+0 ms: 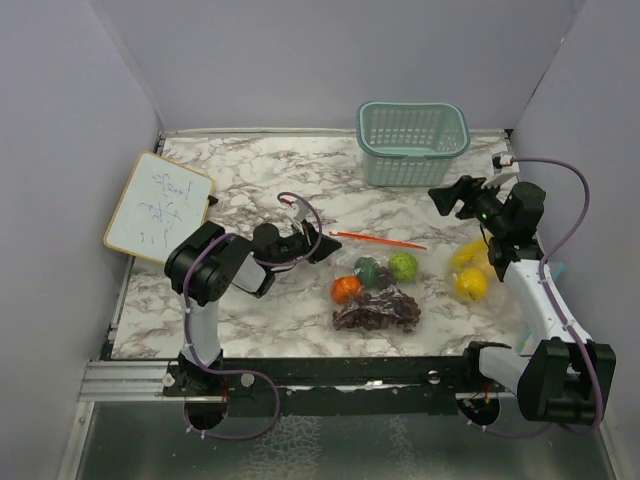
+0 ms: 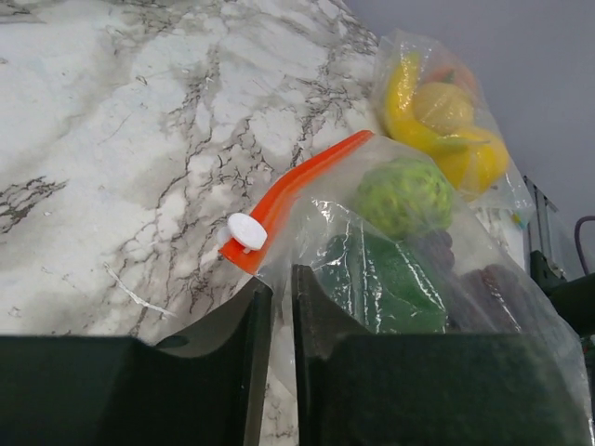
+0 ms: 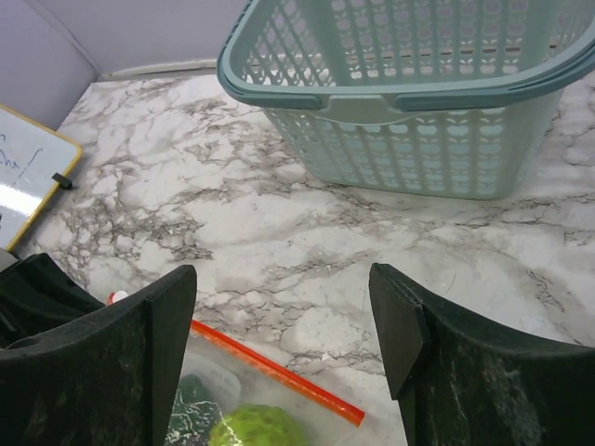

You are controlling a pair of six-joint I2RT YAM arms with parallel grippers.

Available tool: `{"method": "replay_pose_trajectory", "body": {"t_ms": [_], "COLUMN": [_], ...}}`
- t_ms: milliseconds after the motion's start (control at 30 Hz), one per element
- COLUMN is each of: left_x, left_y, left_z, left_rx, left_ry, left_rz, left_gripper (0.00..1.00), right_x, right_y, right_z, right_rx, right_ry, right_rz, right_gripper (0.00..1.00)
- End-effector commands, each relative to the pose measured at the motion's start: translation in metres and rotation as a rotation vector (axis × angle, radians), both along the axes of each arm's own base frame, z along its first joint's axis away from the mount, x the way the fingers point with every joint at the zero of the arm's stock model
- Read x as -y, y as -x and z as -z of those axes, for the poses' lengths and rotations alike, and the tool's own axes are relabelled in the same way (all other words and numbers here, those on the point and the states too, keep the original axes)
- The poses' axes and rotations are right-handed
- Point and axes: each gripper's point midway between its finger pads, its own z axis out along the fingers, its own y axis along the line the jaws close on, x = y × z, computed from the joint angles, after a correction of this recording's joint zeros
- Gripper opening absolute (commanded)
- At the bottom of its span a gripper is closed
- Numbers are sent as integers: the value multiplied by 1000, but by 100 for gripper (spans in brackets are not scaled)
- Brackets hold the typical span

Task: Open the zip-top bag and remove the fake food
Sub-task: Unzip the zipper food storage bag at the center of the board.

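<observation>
The zip-top bag (image 2: 321, 232) is lying flat on the marble bench (image 1: 250, 170), a little right of centre and near the front edge, with its orange zipper strip (image 2: 307, 181) running along the far side and a white slider (image 2: 246, 230) sitting at the strip's left end. The bag is looking closed, and the fake food is showing through the clear film: an orange (image 1: 346, 289) at the left, a dark green piece (image 2: 381, 279) beside it, a lime (image 2: 404, 195) to the right, and a purple grape bunch (image 1: 377, 310) lying nearest the arms. A second clear bag (image 2: 409, 51) is resting just to the right, holding a yellow banana (image 2: 400, 102) and a lemon (image 2: 479, 158). The left gripper (image 2: 282, 293) is reaching in low at the first bag's left corner, just below the slider; its jaws are standing almost together with only a narrow slit between them, and the corner film is running down into that slit, though it is not possible to tell whether the plastic is actually being pinched. The right gripper (image 3: 282, 279) is hovering above the bench between the bags and the teal mesh basket (image 3: 400, 149), its jaws spread wide with nothing between them. A small whiteboard (image 1: 158, 205) is lying at the bench's left edge.
</observation>
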Motion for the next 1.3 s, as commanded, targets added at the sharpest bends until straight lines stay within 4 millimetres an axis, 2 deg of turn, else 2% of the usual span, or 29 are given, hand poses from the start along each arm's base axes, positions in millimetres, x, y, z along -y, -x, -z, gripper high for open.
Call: {"method": "replay_pose_trajectory", "body": {"t_ms": [0,67,200,267,333,467,567,600,633,767,900,1067,1167,1267], "left_x": [8,9,12,14,17,21,24,26,28,34,37,43,44,46], "left_y": [-7,-7,0,6,14,28,41,44,49,60,73,85,88,94], "left_z": [-13,-16,-28,-36,-47,-74,-89,-88,-96,-97,-108,-103,-103,-110], "left_rx": [48,53,78,97,125,191,246,260,291,376,415,441,467,507], "left_ry": [50,57,67,73,83,95,56,25,-8,-195,-217,-296,-312,-307], "left_rz": [16,21,66,107,164,261,316,335,351,387,445,505,507,517], "left_gripper": [9,0,0,0,0,0,0,0,0,0,0,0,0,0], "right_x": [-7,-13,-37,-56,-84,-135,-157,-161,-165,-174,-186,-190,-189,-190], "right_y": [8,11,25,32,40,56,71,77,81,91,104,124,132,130], "right_z": [-5,-7,-12,-14,-13,-13,-16,-18,-19,-23,-31,-43,-38,-30], "right_rx": [24,31,69,84,90,92,99,104,104,93,114,128,116,95], "right_ry": [13,9,-35,-45,-18,31,22,20,17,-5,-19,-59,-71,-77], "right_rz": [-52,-88,-249,-352,-445,-607,-741,-787,-823,-926,-1025,-1159,-1214,-1221], "right_gripper": [71,68,70,66,61,61,59,58,57,55,58,63,64,65]}}
